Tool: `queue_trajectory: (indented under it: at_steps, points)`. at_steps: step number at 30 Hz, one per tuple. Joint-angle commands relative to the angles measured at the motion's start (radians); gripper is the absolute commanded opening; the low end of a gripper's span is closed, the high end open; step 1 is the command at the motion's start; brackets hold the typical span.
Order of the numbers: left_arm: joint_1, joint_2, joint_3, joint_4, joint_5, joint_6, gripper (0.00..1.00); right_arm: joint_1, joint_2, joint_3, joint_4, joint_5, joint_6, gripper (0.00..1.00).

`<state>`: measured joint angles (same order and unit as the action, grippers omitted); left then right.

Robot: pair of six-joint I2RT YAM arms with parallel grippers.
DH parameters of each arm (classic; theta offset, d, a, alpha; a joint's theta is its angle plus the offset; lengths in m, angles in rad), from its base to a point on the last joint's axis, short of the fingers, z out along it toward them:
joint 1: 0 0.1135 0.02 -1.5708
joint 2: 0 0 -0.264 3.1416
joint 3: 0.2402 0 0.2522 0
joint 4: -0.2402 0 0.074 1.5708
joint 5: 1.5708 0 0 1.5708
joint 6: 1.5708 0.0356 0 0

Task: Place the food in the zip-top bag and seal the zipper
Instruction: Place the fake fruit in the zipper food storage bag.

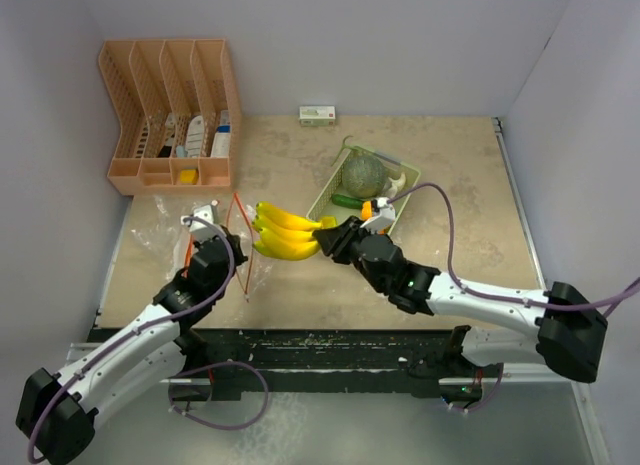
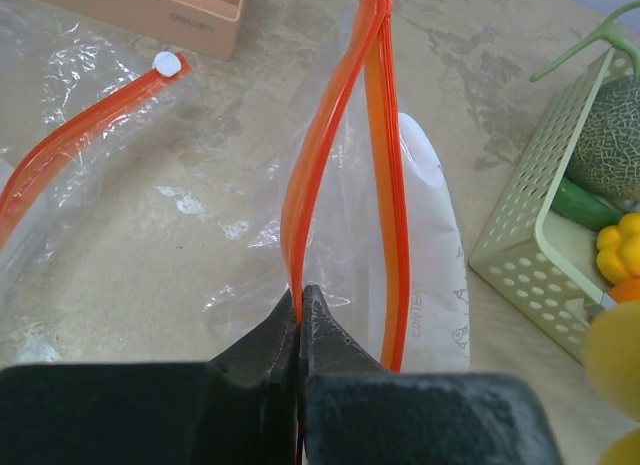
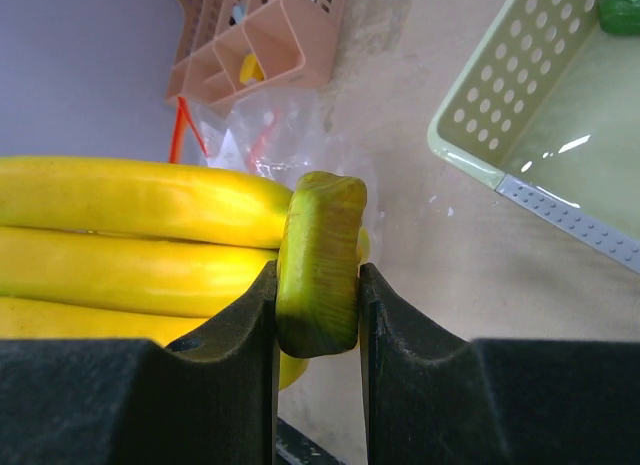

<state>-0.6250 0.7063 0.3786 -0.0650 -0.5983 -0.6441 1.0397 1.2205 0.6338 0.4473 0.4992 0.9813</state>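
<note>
The bag (image 2: 430, 255) is being held open, rim pinched in the left fingers (image 2: 262, 360), for bananas (image 3: 130, 245) being clamped by the right fingers (image 3: 395, 330).

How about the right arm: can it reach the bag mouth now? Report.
Probably yes. The right hand grips the banana bunch by its stem beside the zip-top bag, whose mouth the left hand holds up; nothing lies between, though the opening looks narrow.

- The banana bunch (image 3: 130, 255) runs left of the right hand (image 3: 317, 285), its tips cut off at the edge.
- The zip-top bag (image 2: 430, 285) has its orange rim vanishing inside the left hand (image 2: 300, 305).
</note>
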Motion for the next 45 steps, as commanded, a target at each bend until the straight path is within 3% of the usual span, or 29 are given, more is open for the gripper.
queue_trajectory:
  at_steps: [1,7,21,28,37,45]
  points:
    - [-0.004,-0.031,-0.023,0.138,-0.049,-0.026,0.00,-0.010,-0.097,0.047,-0.102,0.030,0.156,0.00]
    - [-0.005,-0.087,-0.039,0.300,-0.059,0.009,0.00,-0.050,-0.140,0.091,-0.233,-0.027,0.343,0.00]
    - [-0.004,-0.036,-0.094,0.626,-0.011,0.150,0.00,-0.088,-0.038,0.145,-0.126,-0.383,0.585,0.00]
    - [-0.004,-0.113,-0.147,0.779,0.063,0.281,0.00,-0.124,0.064,0.035,0.114,-0.592,0.745,0.00]
    - [-0.005,-0.307,-0.098,0.604,0.293,0.405,0.00,-0.151,0.105,0.087,0.112,-0.667,0.688,0.00]
    - [-0.005,-0.379,-0.075,0.493,0.360,0.401,0.00,-0.168,0.023,0.124,-0.117,-0.485,0.560,0.00]
